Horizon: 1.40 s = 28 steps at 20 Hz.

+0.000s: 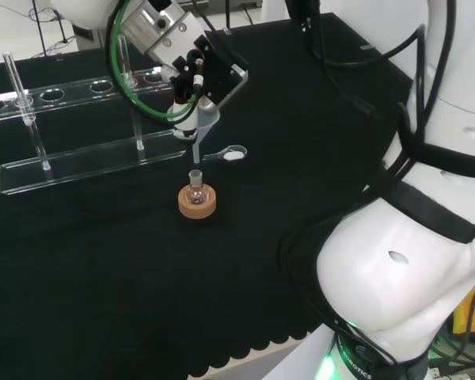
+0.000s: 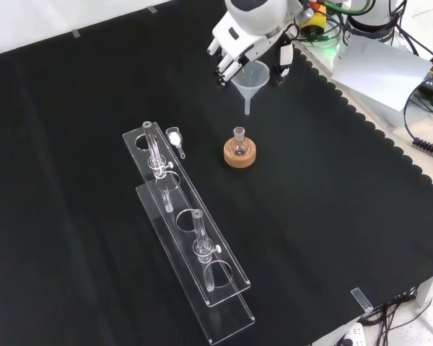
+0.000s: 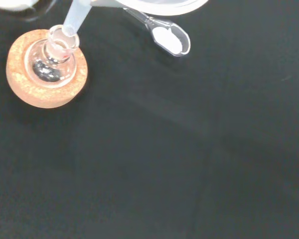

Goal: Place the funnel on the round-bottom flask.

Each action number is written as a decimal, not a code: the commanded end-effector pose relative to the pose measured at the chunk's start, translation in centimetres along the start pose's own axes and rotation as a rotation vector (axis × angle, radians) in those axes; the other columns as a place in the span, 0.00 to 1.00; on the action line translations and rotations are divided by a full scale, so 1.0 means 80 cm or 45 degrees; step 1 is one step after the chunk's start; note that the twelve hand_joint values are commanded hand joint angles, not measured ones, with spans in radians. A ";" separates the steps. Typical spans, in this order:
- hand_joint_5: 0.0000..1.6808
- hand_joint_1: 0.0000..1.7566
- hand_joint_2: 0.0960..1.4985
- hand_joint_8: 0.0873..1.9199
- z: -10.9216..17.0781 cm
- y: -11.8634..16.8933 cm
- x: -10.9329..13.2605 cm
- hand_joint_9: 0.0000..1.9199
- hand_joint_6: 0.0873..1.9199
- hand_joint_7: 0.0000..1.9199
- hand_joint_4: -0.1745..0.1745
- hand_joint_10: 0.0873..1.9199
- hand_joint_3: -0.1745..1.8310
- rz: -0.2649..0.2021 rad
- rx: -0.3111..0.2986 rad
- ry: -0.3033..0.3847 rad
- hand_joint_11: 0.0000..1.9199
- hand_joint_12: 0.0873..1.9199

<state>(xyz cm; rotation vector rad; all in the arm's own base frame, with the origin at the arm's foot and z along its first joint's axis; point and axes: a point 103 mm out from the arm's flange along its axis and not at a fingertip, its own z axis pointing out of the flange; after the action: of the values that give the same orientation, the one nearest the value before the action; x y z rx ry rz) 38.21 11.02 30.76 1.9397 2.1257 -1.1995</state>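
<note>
Just below the hand (image 2: 239,45), closed round the funnel (image 2: 250,78), the round-bottom flask (image 2: 239,142) is approached, the stem not yet seated.

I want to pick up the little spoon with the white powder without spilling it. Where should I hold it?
Probably by the thin clear handle, coming down from above. The spoon lies flat on the black cloth beside the rack, with its powder-filled bowl at one end. The handle end is bare, so pinching there and keeping it level should keep the powder in.
</note>
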 end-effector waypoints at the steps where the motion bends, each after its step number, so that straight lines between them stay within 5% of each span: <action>1: 0.40 0.45 0.40 0.33 0.004 0.016 0.014 0.60 0.42 0.45 0.46 0.16 0.45 -0.016 0.016 0.000 0.34 0.64; 28: 0.40 0.46 0.41 0.33 0.017 0.048 0.016 0.60 0.42 0.44 0.46 0.16 0.45 -0.015 0.036 -0.024 0.35 0.63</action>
<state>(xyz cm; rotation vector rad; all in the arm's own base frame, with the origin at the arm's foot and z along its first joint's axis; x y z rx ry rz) 40.51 11.16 27.23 1.9205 2.1274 -1.2510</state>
